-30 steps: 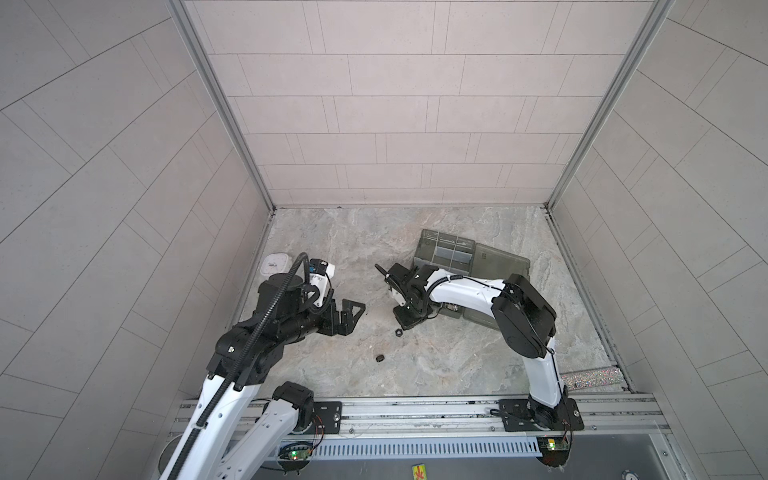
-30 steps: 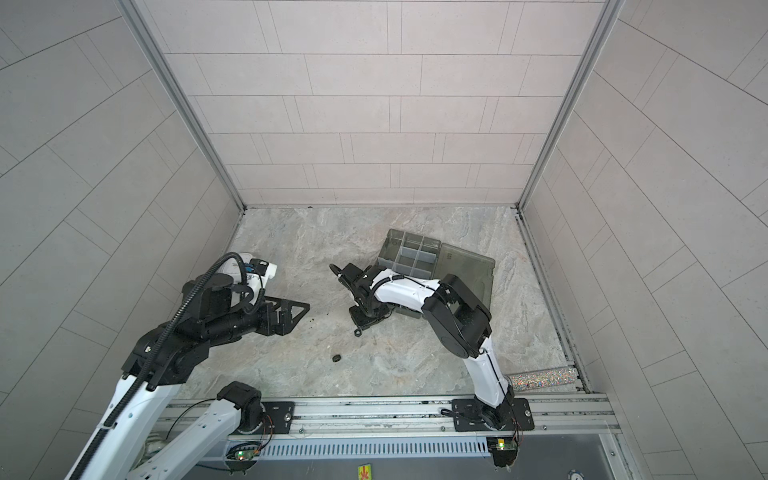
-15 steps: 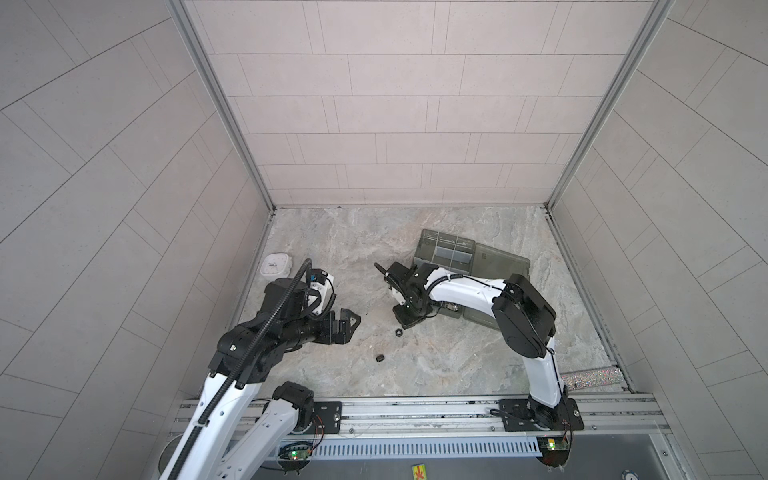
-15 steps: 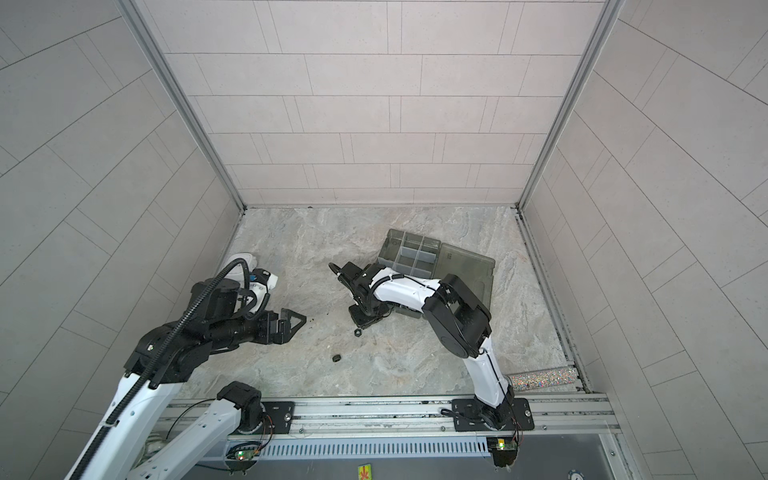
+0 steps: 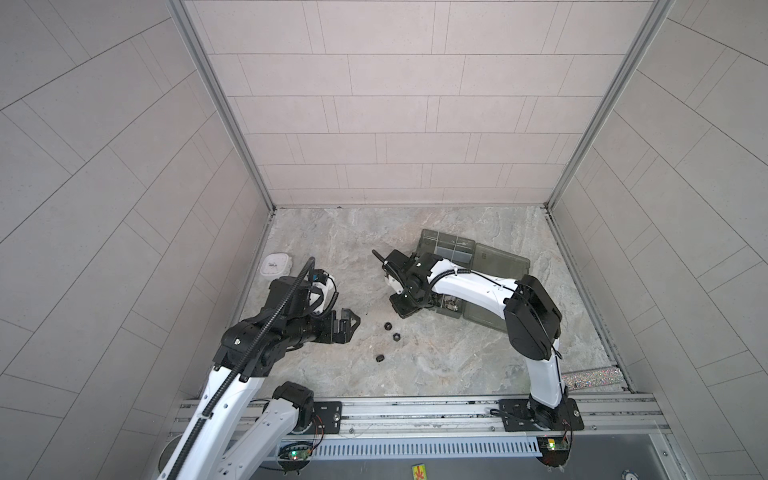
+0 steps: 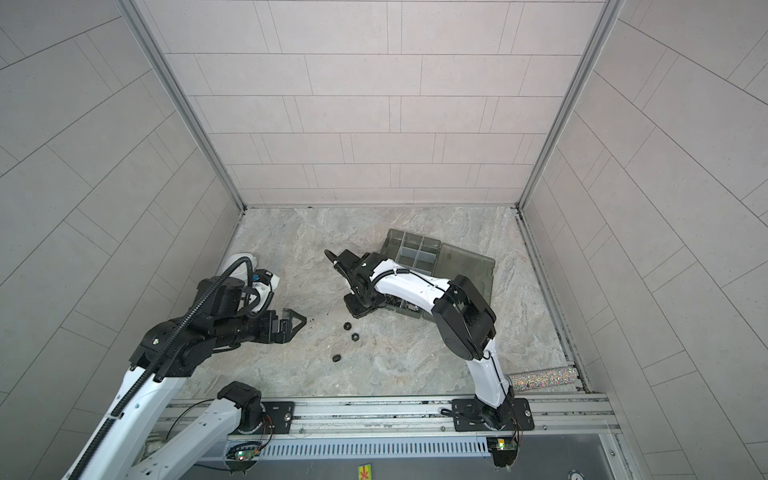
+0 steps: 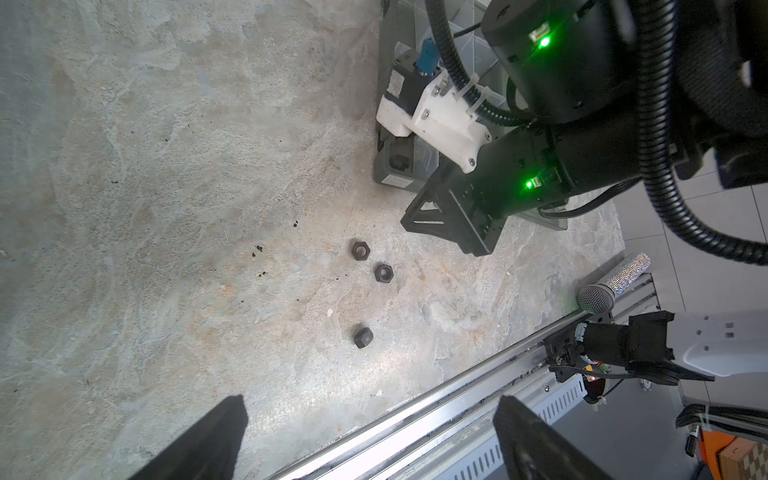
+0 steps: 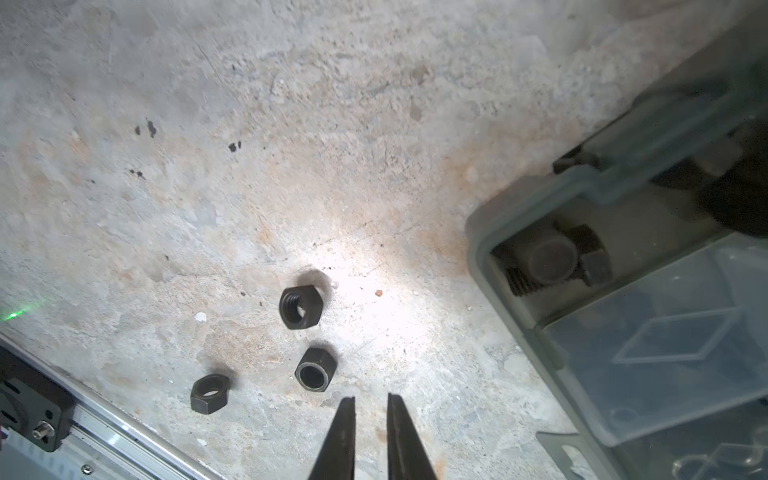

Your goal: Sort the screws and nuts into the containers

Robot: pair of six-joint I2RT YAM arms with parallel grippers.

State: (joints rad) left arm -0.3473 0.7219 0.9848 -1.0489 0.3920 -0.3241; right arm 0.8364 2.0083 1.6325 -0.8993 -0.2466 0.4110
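Pale tiled walls (image 5: 395, 124) close in a marbled grey tabletop (image 5: 436, 365); clock directions take 12 o'clock as the back wall in both top views.

The right end effector (image 8: 370, 409) hangs low over bare stone. Its jaws stand almost together, with only a slim gap, and it holds nothing. In both top views it (image 5: 398, 306) (image 6: 354, 306) sits just off the 7 o'clock corner of the box (image 5: 424, 245).

Three black nuts (image 8: 300, 307) lie loose at about 7 o'clock from it. The nearest is just beside its tips but apart from them. Two of them (image 5: 392, 330) lie close together, and the third lies nearer the rail (image 5: 415, 409).

At 9 o'clock from the nuts, the left end effector (image 5: 347, 324) (image 7: 370, 401) points toward 3 o'clock. Its jaws are spread wide and it is empty.

The box lies at 2 o'clock on the tabletop, split into compartments (image 5: 446, 249), with its lid (image 5: 498, 266) flat on the 3 o'clock side. The right wrist view shows black screws (image 8: 552, 257) piled in the corner compartment.

A small white object (image 5: 275, 264) sits at the 9 o'clock edge. A glittery microphone (image 5: 594, 376) lies at 4 o'clock by the rail.
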